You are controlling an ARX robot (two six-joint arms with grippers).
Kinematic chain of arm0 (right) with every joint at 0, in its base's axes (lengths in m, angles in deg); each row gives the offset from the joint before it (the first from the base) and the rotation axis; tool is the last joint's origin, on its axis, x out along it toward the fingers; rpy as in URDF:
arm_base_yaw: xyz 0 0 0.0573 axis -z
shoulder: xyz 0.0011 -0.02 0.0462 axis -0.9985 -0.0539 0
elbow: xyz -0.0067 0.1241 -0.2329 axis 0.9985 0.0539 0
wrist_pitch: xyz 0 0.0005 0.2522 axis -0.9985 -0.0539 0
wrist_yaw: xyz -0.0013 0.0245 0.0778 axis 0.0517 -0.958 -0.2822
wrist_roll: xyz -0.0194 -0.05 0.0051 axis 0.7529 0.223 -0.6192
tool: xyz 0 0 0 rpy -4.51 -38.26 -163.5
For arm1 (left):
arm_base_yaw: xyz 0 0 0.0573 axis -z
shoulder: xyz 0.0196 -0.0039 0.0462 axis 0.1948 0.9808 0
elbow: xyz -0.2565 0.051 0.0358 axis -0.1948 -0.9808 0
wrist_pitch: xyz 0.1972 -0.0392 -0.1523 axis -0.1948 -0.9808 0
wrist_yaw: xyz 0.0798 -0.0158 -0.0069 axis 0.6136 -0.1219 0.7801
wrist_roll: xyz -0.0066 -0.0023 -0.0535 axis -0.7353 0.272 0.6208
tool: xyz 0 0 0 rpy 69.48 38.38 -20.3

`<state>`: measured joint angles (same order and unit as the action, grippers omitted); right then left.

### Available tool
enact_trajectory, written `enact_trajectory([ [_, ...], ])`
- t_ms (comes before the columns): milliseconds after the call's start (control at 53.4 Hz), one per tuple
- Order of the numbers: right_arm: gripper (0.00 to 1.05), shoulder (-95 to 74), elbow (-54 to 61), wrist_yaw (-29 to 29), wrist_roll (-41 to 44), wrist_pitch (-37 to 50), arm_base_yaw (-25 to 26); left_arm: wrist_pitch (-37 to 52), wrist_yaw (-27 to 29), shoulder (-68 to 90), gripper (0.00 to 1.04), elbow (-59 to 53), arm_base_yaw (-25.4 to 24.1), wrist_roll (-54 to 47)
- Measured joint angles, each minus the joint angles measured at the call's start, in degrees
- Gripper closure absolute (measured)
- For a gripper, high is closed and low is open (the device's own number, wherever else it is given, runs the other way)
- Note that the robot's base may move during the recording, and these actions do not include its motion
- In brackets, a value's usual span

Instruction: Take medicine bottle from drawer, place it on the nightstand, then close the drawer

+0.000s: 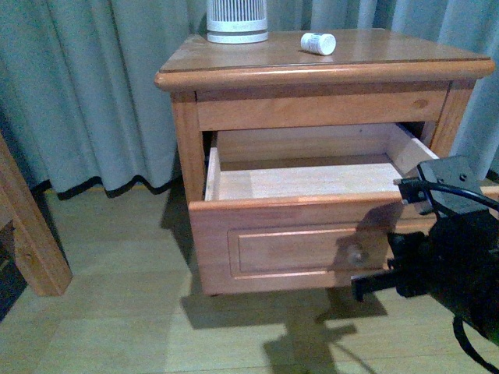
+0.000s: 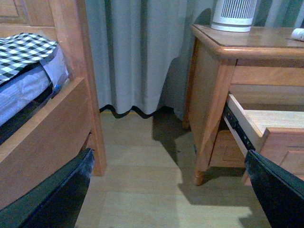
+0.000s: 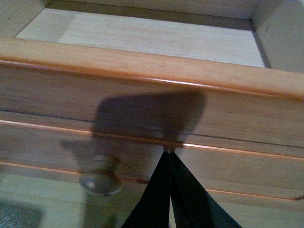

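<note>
The small white medicine bottle [image 1: 318,43] lies on its side on top of the orange-brown nightstand [image 1: 234,70], right of a white ribbed device [image 1: 237,20]. The upper drawer [image 1: 296,241] is pulled out, and the part of its pale interior that shows is bare. My right gripper [image 1: 360,287] is shut and empty, its tips [image 3: 169,151] against the drawer front [image 3: 142,95] just right of the round knob [image 3: 100,180]. My left gripper [image 2: 166,190] is open and empty, held up high, well back from the nightstand [image 2: 209,85]. The bottle's edge [image 2: 298,34] shows there too.
A wooden bed frame [image 2: 52,123] with checked bedding [image 2: 23,52] stands left of the nightstand. Grey curtains [image 1: 101,93] hang behind. The floor [image 1: 117,312] is pale wood. The nightstand's turned foot [image 2: 199,176] is well away from my left gripper.
</note>
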<state>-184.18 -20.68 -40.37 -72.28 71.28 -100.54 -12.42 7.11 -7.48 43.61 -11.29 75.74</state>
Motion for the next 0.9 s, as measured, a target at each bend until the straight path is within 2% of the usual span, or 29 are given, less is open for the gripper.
enact_trajectory([
  [187,1.01,-7.28,-13.0,-0.74,6.54,-2.27,2.16,0.0,0.0,0.0,0.06,0.0,0.0,0.0],
  [449,1.01,-14.23,-33.33,-1.51,13.49,-11.56,3.8,0.0,0.0,0.0,0.06,0.0,0.0,0.0],
  [730,1.01,-18.4,-45.59,-1.66,15.17,-20.7,4.85,0.0,-0.02,0.0,0.06,0.0,0.0,0.0],
  [898,1.01,-19.61,-49.22,-1.88,15.32,-23.87,5.09,0.0,0.0,0.0,0.06,0.0,0.0,0.0],
])
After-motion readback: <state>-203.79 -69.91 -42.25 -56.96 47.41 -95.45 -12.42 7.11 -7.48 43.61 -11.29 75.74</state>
